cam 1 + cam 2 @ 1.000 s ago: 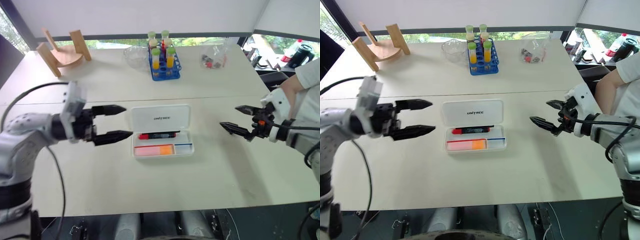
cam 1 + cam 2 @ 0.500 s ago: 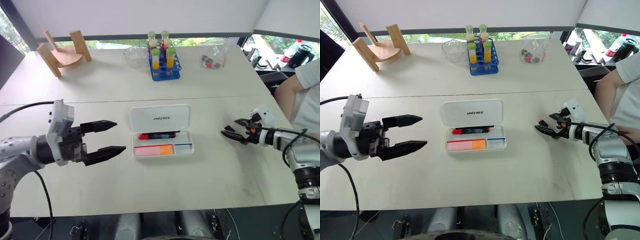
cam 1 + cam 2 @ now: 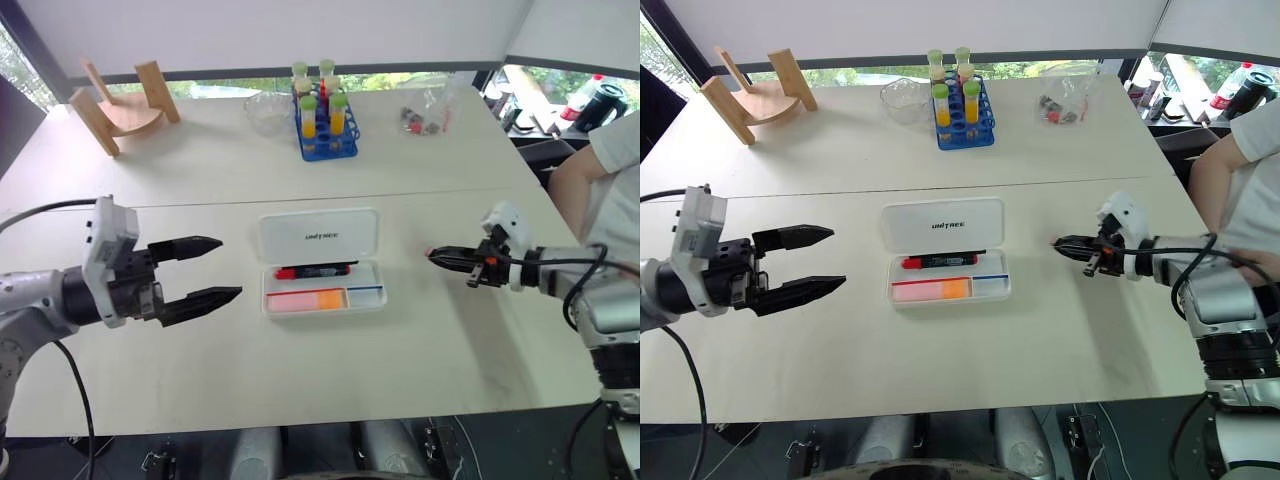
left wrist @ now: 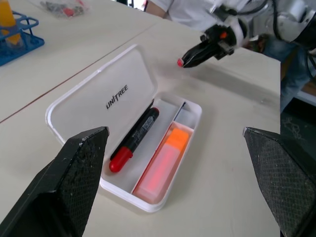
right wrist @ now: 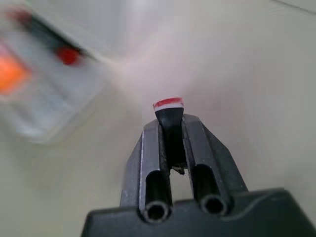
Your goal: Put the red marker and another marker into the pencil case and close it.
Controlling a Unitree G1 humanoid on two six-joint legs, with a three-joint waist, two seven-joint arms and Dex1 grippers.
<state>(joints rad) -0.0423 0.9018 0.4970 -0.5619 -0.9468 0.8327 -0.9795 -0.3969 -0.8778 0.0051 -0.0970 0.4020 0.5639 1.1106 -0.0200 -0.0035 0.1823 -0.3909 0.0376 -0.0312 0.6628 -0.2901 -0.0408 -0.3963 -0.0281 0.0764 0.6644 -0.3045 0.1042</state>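
My left pincer (image 3: 222, 270) hangs released, its two fingers spread wide, left of the pencil case (image 3: 322, 262) on the counter (image 3: 420, 340). The case lies with its lid flat open. Inside it, the red marker (image 3: 316, 270) lies along the back compartment and the pink-and-orange highlighter (image 3: 306, 299) lies in the front one, just beside it. My right pincer (image 3: 1060, 242) is clenched, its tip pointing at the case from the right, well apart from it. A person's arm (image 3: 585, 185) shows at the counter's right edge.
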